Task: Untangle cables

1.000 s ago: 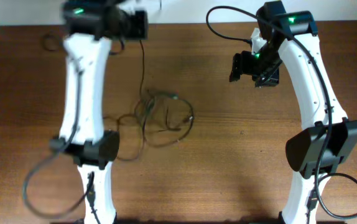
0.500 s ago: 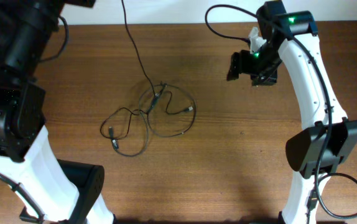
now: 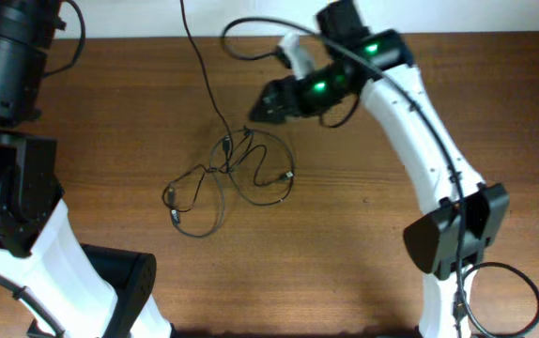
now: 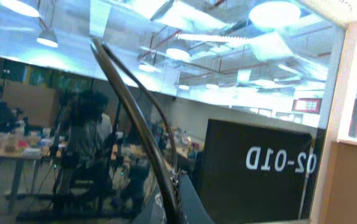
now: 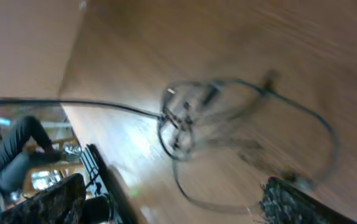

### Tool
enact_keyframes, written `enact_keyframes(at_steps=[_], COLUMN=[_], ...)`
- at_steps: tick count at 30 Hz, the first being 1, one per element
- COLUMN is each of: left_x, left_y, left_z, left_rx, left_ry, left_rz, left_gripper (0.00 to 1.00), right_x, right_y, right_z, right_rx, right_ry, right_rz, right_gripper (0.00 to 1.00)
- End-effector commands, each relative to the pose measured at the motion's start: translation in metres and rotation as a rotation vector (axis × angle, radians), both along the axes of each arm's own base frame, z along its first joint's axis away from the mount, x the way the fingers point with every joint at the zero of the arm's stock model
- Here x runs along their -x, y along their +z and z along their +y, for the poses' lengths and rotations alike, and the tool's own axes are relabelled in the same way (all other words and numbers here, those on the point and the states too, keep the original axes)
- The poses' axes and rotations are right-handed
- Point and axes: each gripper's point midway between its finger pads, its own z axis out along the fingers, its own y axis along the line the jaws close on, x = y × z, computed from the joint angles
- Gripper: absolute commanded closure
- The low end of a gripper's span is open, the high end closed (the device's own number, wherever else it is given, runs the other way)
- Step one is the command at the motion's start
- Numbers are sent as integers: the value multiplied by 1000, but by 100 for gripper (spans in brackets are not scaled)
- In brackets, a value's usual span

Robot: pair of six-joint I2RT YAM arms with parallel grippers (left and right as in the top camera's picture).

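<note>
The cables lie as a tangle of thin black loops on the wooden table, left of centre. One strand rises taut from the tangle past the top edge of the overhead view. In the left wrist view my left gripper is raised off the table, facing the room, and is shut on that strand. My right gripper hovers just up and right of the tangle. In the right wrist view the blurred cables lie ahead of my right gripper, whose fingers stand wide apart and hold nothing.
The raised left arm fills the left side of the overhead view. The right arm's base stands at the right front. The bare wooden table stretches between them, and its back edge meets a white wall.
The right arm has swung left across the table to the tangle and its jaws have widened. The left arm has risen toward the camera, pulling one strand taut; the tangle shifted slightly.
</note>
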Motion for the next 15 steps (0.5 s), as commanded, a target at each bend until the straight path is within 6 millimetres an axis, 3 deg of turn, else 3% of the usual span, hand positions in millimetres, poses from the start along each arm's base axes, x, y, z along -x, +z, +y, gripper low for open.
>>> enact_keyframes(at_steps=[1,6,15], left_x=[22,46,65], left_y=[17,38,45], left_z=[4,12,16], left_rx=[36,63,69], left_ry=[-15,6,7], left_rz=[-59,-146,-173], left_gripper=[100,100,100], right_x=[11,21,34], right_y=[8,17,29], right_z=[30,52,87], right_rx=[-57,-109,-166], right_ry=[51,110,182], right_rz=[-6,-36,-117], right_gripper=[8,7,7])
